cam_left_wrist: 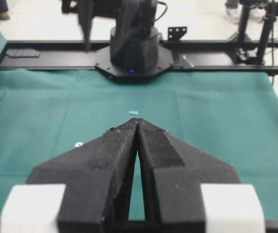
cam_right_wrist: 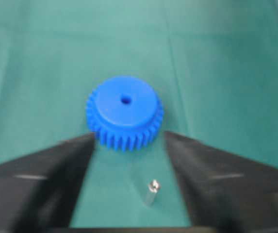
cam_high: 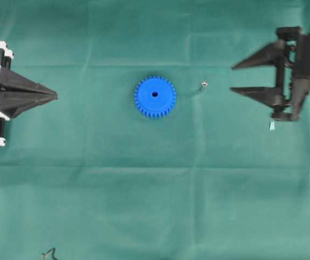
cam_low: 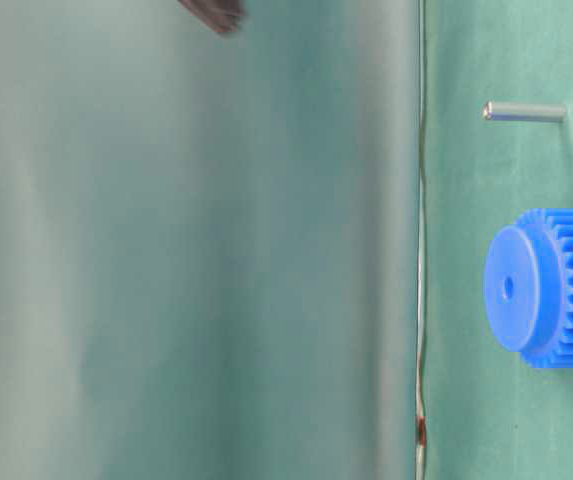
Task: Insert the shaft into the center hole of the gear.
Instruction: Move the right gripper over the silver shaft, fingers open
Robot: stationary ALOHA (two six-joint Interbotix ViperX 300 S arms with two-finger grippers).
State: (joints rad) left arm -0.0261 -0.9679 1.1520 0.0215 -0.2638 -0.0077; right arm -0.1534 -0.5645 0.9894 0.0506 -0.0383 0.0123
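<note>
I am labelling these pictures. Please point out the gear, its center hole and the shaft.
gear [cam_high: 146, 102]: overhead view, on the flat blue face.
center hole [cam_high: 155, 93]: overhead view, on the dark opening.
shaft [cam_low: 526, 112]: table-level view, on the middle of the pin.

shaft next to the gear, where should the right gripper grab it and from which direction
The shaft stands upright on the cloth, apart from the gear, with bare cloth all round. Probably best to pinch its upper half from the right, one finger on each side of the thin round body. The right gripper is already open and on the shaft's side, so it can likely reach in from the right.
</note>
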